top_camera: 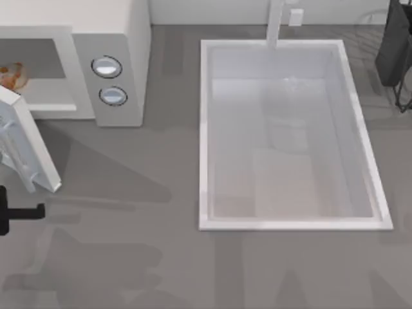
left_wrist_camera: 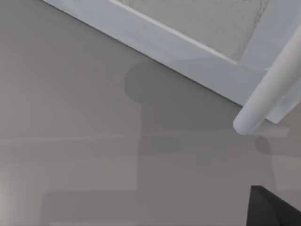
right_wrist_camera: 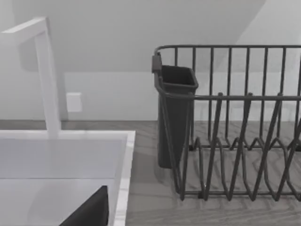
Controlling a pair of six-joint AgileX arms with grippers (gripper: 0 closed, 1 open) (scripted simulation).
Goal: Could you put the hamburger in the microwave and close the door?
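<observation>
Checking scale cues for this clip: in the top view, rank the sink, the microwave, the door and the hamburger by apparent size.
1. sink
2. microwave, partly cut off by the frame
3. door, open, seen nearly edge-on and also cut off
4. hamburger, inside the microwave

I see the tan hamburger (top_camera: 11, 76) inside the off-white microwave (top_camera: 122, 45) at ten o'clock; its door (top_camera: 29, 151) hangs open.

We see a dark wire dish rack (right_wrist_camera: 235, 141) standing on the grey surface (right_wrist_camera: 150, 197), with a dark cup (right_wrist_camera: 175, 117) on its side. Just beside it lies the white sink (right_wrist_camera: 123, 179) with a faucet (right_wrist_camera: 47, 75).
</observation>
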